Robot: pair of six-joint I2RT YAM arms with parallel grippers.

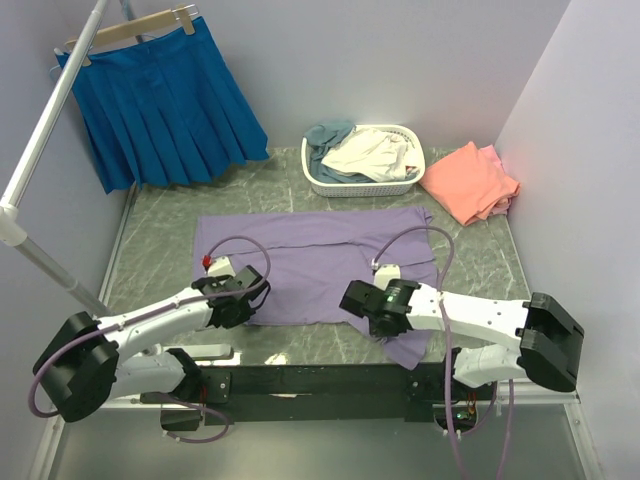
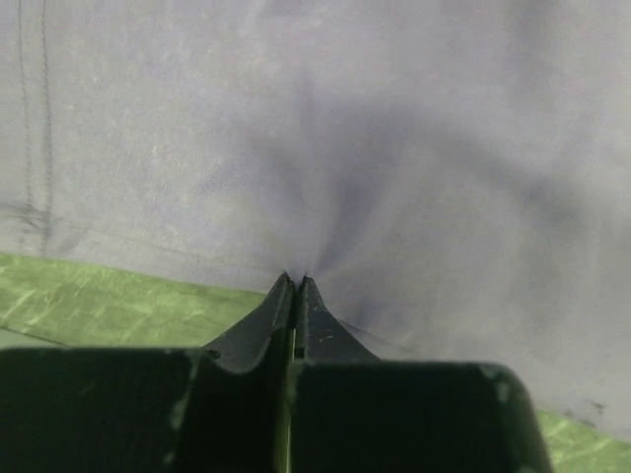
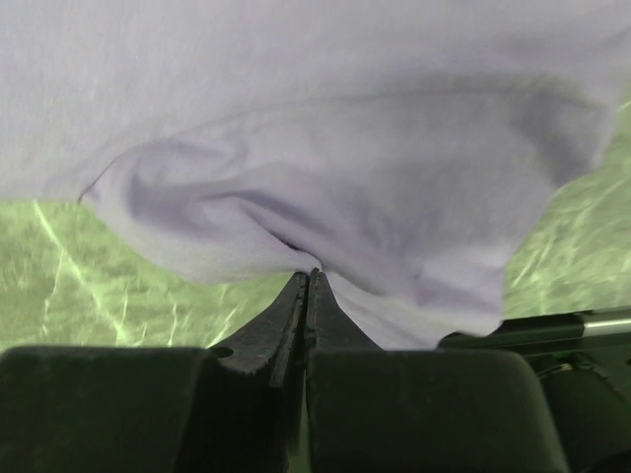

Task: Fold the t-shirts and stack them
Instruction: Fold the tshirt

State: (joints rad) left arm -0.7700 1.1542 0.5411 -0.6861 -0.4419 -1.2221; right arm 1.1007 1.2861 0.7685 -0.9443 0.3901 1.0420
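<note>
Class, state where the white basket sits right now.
Top view: the basket sits at the far edge, right of centre, between the blue skirt and the coral shirts.

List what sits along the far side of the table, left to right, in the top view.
Blue pleated skirt → white lattice basket → coral-pink t-shirts.

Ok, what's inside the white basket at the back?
The basket holds crumpled cloth: a grey-blue piece at the left, cream-white ones filling the rest. Anything beneath them is covered.
</note>
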